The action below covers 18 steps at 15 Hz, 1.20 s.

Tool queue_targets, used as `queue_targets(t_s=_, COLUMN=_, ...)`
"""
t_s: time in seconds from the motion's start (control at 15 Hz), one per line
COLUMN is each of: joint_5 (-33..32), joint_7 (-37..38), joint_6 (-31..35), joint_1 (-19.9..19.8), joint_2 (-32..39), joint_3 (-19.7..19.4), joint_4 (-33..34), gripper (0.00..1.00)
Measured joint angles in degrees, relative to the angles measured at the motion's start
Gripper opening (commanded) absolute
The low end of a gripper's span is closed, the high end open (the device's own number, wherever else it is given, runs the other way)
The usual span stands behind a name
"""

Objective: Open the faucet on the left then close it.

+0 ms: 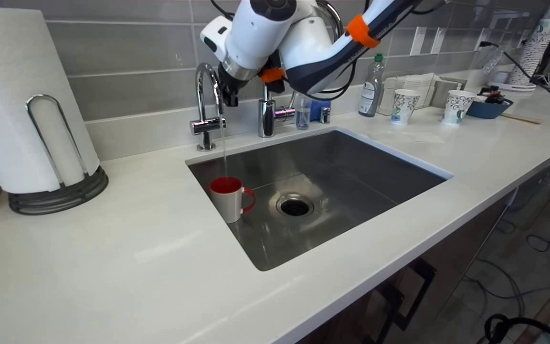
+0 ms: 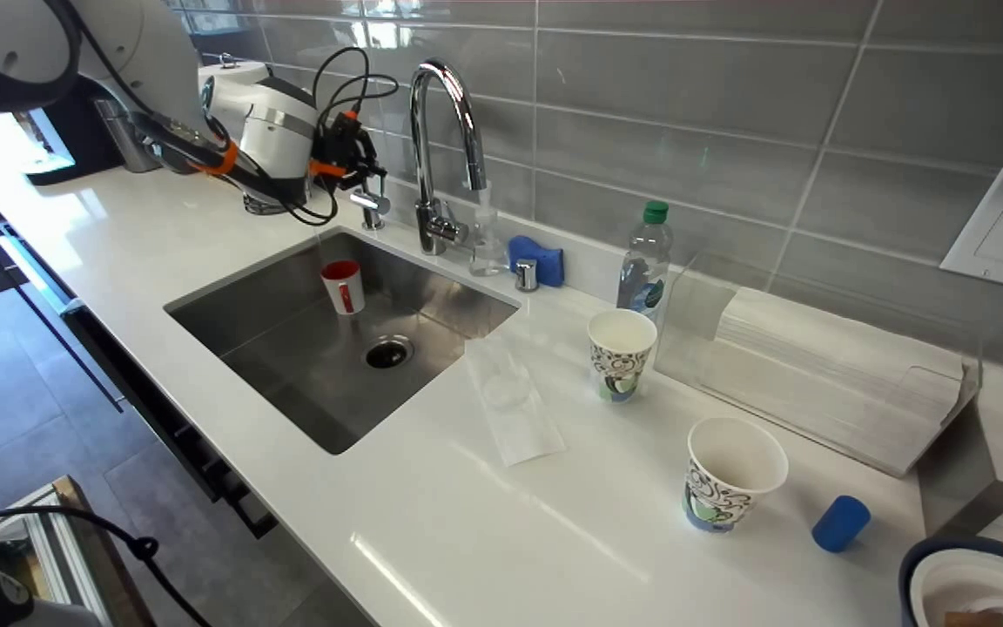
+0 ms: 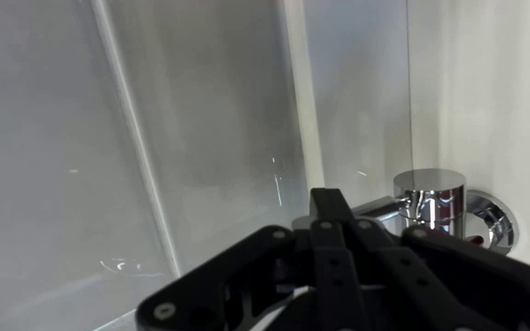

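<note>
Opening judged done: clear water point(image 1: 224, 149) runs below your short, hook-spouted chrome faucet point(image 1: 201, 102); closing remains yours, black two-fingered gripper point(image 3: 330, 202) near it, jaws together.

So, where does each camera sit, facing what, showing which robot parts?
Wrist view: behind the visible gripper, facing small faucet and wall tiles.
Exterior view: high near paper towels, facing across the sink; arm, gripper show.
Exterior view: high near paper cups, facing the sink; arm, gripper show.
Both exterior views share sink, mug and small faucet.
</note>
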Motion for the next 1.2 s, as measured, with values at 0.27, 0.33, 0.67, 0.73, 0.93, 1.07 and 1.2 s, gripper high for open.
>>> queue_targets(t_s=0.27, joint_5=10.8, joint_7=-11.9, joint_6=-0.2, joint_1=-6.0, joint_2=-6.3, joint_3=7.1, joint_4=-6.8, gripper=0.0)
queue_targets(t_s=0.33, joint_5=14.7, joint_7=-15.4, joint_6=-0.3, joint_1=-8.3, joint_2=-8.0, joint_3=10.3, joint_4=-8.7, gripper=0.0)
queue_targets(t_s=0.67, joint_5=37.0, joint_7=-28.5, joint_6=-9.1, joint_1=-16.5, joint_2=-15.7, joint_3=22.2, joint_4=-16.1, gripper=0.0)
queue_targets(t_s=0.73, joint_5=40.4, joint_7=-29.1, joint_6=-12.5, joint_1=-16.6, joint_2=-17.3, joint_3=22.4, joint_4=-16.8, gripper=0.26)
queue_targets(t_s=0.93, joint_5=45.7, joint_7=-27.7, joint_6=-22.1, joint_1=-16.4, joint_2=-22.5, joint_3=21.3, joint_4=-18.5, gripper=0.39)
queue_targets(t_s=1.07, joint_5=49.2, joint_7=-25.4, joint_6=-26.4, joint_1=-16.4, joint_2=-26.2, joint_3=20.5, joint_4=-19.7, gripper=0.53)
queue_targets(t_s=1.2, joint_5=52.1, joint_7=-21.9, joint_6=-29.0, joint_1=-16.3, joint_2=-30.0, joint_3=20.1, joint_4=-21.2, gripper=0.67)
